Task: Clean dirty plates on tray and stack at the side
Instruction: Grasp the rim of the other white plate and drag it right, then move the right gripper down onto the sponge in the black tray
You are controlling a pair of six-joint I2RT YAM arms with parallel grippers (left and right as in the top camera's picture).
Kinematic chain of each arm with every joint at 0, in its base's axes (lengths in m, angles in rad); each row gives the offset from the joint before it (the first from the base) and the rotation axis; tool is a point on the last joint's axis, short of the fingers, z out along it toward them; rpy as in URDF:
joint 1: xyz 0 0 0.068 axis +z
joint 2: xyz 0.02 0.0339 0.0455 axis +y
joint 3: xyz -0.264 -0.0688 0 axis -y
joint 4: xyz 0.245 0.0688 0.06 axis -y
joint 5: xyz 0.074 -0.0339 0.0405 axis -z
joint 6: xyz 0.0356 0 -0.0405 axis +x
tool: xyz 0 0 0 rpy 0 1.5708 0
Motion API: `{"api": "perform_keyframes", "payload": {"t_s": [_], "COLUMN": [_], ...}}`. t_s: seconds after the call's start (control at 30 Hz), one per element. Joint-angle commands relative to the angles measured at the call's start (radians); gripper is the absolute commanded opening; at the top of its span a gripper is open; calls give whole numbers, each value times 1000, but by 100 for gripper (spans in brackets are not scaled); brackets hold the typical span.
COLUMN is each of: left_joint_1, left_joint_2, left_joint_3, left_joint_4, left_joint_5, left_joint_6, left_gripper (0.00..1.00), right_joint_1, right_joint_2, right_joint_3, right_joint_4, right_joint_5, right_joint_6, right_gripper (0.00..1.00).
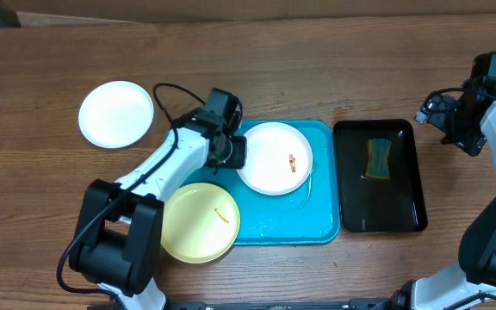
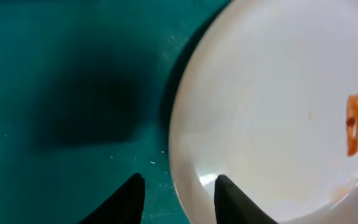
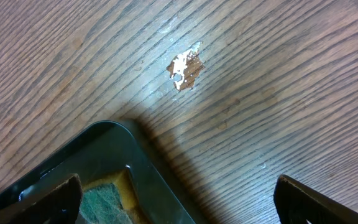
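A white dirty plate (image 1: 274,158) with orange specks (image 2: 352,132) lies on the cyan tray (image 1: 317,226). My left gripper (image 1: 238,153) is at that plate's left rim. In the left wrist view the plate (image 2: 272,112) fills the right side. My left gripper (image 2: 176,196) is open astride the rim, one finger over the tray (image 2: 55,62), the other over the plate's inside. A pale yellow-green plate (image 1: 198,221) with a small orange speck overhangs the tray's front left corner. A white plate (image 1: 116,114) sits on the table at the far left. My right gripper (image 1: 455,120) hangs open, holding nothing.
A narrow black tray (image 1: 381,207) right of the cyan one holds a green and yellow sponge (image 1: 378,158). In the right wrist view my right gripper (image 3: 179,205) spans that tray's corner (image 3: 104,149), the sponge (image 3: 101,202) and bare wood with a pale chipped spot (image 3: 184,70).
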Motion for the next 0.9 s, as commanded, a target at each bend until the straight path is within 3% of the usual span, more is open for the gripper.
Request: {"api": "perform_keyframes", "payload": {"t_s": [0.0, 0.2, 0.87], "left_joint_1": [14, -12, -40], "left_joint_2": [-5, 1, 14], "left_joint_3": [31, 21, 3], "left_joint_4": [23, 24, 4], "left_joint_5": [3, -24, -102], "left_joint_6": [-30, -61, -120], "left_gripper": [40, 28, 25], "right_joint_1": [-1, -1, -1], "right_joint_2": [-12, -12, -12], "right_joint_3": [11, 11, 11], "right_joint_4": [5, 5, 5], "right_joint_5": [-3, -3, -3], "right_joint_6": [6, 6, 6], "right_gripper": [100, 100, 100]}}
